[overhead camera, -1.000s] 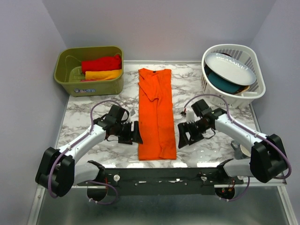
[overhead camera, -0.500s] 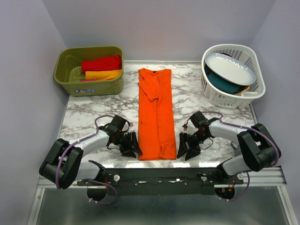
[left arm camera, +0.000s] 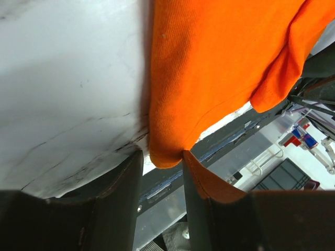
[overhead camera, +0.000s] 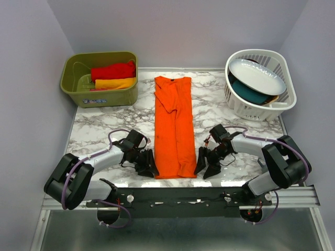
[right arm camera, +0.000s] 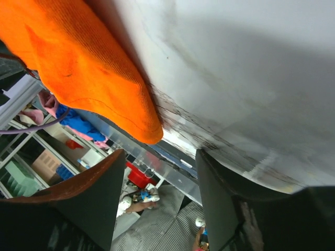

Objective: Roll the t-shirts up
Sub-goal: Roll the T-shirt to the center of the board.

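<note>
Left wrist view has the left gripper [left arm camera: 162, 157] about half open, the near-left corner of the soft, fine-knit orange t-shirt [left arm camera: 220, 68] sitting between its jaws, while the right gripper [right arm camera: 160, 151] gapes wide and empty just short of the near-right corner. Pinching only the top ply, or one side biting first, could start a crooked roll, and the glossy marbled table [overhead camera: 104, 125] may let the cloth slide. That shirt lies as a long folded band up the table's middle; beyond, an olive bin [overhead camera: 99, 97] at the far-left corner holds the bundled red t-shirt [overhead camera: 112, 70] and yellow-orange t-shirt [overhead camera: 115, 82].

Bin [overhead camera: 99, 97] and basket [overhead camera: 246, 107] at far corners
</note>
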Action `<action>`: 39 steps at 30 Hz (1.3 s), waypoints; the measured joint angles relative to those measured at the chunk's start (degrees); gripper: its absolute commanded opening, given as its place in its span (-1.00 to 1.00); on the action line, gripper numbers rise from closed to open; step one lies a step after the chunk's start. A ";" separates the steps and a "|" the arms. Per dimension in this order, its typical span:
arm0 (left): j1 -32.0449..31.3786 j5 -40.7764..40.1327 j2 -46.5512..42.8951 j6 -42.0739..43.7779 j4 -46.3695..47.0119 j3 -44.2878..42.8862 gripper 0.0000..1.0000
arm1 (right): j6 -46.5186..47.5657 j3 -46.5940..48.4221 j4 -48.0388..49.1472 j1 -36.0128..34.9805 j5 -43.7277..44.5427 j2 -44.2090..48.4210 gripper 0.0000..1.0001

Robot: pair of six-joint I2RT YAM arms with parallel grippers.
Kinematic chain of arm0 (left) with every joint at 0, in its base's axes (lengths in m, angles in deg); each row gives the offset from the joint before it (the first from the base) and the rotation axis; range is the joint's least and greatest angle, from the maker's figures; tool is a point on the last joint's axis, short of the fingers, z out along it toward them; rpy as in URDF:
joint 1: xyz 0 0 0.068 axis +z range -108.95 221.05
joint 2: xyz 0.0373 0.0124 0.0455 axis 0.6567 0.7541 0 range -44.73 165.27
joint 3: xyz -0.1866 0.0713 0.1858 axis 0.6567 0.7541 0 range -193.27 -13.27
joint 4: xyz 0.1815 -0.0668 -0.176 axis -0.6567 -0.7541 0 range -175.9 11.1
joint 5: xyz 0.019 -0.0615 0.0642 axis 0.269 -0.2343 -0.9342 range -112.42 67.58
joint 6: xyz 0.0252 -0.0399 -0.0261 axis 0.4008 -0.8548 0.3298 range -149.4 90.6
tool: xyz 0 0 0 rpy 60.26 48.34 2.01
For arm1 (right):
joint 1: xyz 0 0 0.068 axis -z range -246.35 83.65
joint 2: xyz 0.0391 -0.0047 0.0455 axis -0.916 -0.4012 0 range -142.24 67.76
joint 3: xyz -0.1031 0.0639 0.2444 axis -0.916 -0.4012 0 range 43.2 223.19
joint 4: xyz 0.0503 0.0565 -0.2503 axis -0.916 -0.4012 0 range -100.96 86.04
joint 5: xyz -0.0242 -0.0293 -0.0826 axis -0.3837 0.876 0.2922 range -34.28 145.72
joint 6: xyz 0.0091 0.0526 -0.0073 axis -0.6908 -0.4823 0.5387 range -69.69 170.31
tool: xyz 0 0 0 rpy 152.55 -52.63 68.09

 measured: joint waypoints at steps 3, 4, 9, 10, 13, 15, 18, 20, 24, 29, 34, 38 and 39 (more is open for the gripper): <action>-0.11 -0.15 0.44 0.07 0.02 0.02 -0.22 | -1.46 -0.42 1.29 -1.03 0.52 -0.20 0.16; -0.11 -0.26 0.59 0.04 0.02 0.02 -0.25 | -1.90 -0.44 1.64 -1.31 0.63 -0.39 0.15; -0.11 -0.50 1.18 0.35 0.04 0.07 -0.44 | -4.20 -0.50 3.69 -2.08 0.24 -1.62 0.03; -0.11 -0.57 1.22 0.39 0.02 0.04 -0.44 | -4.39 -0.50 4.20 -2.23 0.24 -1.75 0.01; -0.11 -0.63 1.38 0.57 0.02 0.07 -0.47 | -4.90 -0.52 5.46 -2.47 0.28 -2.01 -0.09; -0.11 -0.68 1.38 0.66 0.02 0.04 -0.60 | -5.03 -0.63 6.78 -2.51 0.26 -2.38 -0.20; -0.13 -0.94 1.38 0.81 -0.02 0.07 -0.89 | -5.29 -0.61 9.14 -2.73 0.22 -3.21 -0.42; -0.13 -1.07 1.38 0.81 -0.02 0.07 -1.00 | -5.18 -0.46 10.38 -2.86 0.26 -3.72 -0.52; -0.11 -1.05 1.38 0.90 -0.04 0.04 -1.00 | -4.66 -0.70 11.61 -2.89 1.11 -3.87 -0.73; -0.13 -1.07 0.72 1.38 0.31 0.09 -1.00 | -4.63 -1.44 11.80 -2.93 2.14 -2.54 -0.95; -0.13 -0.11 -2.27 2.29 2.29 0.35 -1.00 | -4.17 -2.67 11.61 -2.97 5.46 1.36 -0.99; -0.13 3.10 -5.25 3.43 5.49 0.70 -1.00 | -3.69 -3.28 11.58 -2.97 7.58 4.22 -0.99; -0.13 3.69 -5.44 3.61 6.08 0.70 -1.00 | -3.63 -3.34 11.54 -2.97 7.98 5.16 -0.99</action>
